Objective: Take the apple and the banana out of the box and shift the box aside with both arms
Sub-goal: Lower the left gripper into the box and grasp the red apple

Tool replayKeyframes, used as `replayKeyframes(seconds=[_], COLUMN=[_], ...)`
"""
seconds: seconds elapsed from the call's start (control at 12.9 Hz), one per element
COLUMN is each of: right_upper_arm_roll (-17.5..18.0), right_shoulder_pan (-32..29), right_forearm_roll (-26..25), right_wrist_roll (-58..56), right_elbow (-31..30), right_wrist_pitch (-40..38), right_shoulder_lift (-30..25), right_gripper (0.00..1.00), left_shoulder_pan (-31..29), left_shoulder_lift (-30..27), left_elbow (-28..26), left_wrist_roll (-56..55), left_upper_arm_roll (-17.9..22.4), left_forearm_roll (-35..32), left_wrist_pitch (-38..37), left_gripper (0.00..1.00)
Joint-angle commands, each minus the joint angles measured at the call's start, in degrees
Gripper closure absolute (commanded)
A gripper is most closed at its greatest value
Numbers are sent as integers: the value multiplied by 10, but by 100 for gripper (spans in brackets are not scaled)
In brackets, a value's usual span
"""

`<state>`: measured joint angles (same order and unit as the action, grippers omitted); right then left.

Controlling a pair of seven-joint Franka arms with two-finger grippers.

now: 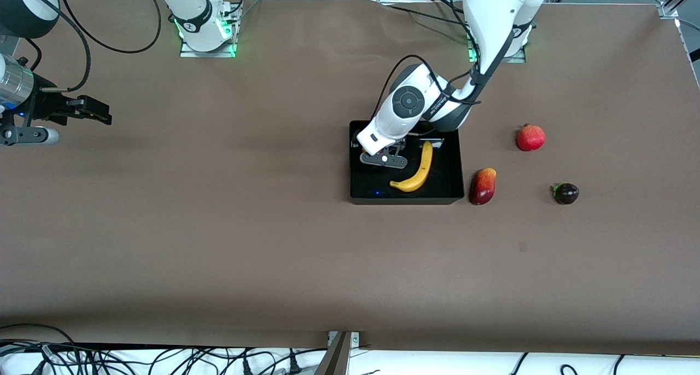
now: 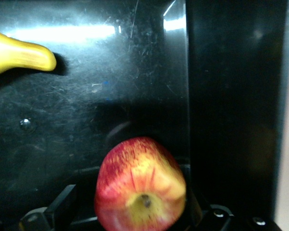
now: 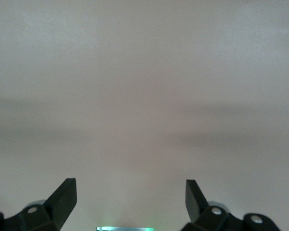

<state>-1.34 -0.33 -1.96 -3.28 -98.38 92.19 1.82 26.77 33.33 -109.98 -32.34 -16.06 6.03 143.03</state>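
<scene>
Left claw, fingers spread wide, is lowered into the box with the apple sitting between its open fingers, not yet gripped. The apple lies on the box floor close to the wall toward the right arm's end of the desk. The banana lies in the same box beside the left claw, toward the left arm's end. Right claw, also open and empty, waits over bare desk near the edge at the right arm's end. The box stands about midway between the desk's two long edges. A mango lies just beside the box; a pomegranate and a dark fruit lie toward the left arm's end. Step in hand, as judged: grasping the apple. The next move calls for closing squarely on the round fruit, then lifting clear of the box wall.
</scene>
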Motion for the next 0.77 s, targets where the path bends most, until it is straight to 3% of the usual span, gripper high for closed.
replayKeyframes(seconds=[0.0,0.15,0.23,0.46,0.7], right_upper_arm_roll=[-3,-3,-3,-4,-3], right_shoulder_pan=[0,0,0,0,1], right_forearm_roll=[11,11,10,11,10], right_wrist_roll=[-6,-6,-6,-6,-6], right_elbow=[6,5,6,6,6], right_wrist_pitch=[-11,-8,-4,-3,1], right_shoulder_lift=[-1,0,2,4,4], right_gripper=[0,0,0,0,0], left_shoulder_pan=[14,15,15,9,-28], left_shoulder_lift=[8,6,5,-25,-91], left_elbow=[9,10,10,9,8], left_wrist_roll=[-6,2,2,0,21], left_upper_arm_roll=[14,14,14,14,13], left_forearm_roll=[-14,-15,-15,-16,-16], left_wrist_pitch=[8,7,7,-2,-75], left_gripper=[0,83,100,100,100])
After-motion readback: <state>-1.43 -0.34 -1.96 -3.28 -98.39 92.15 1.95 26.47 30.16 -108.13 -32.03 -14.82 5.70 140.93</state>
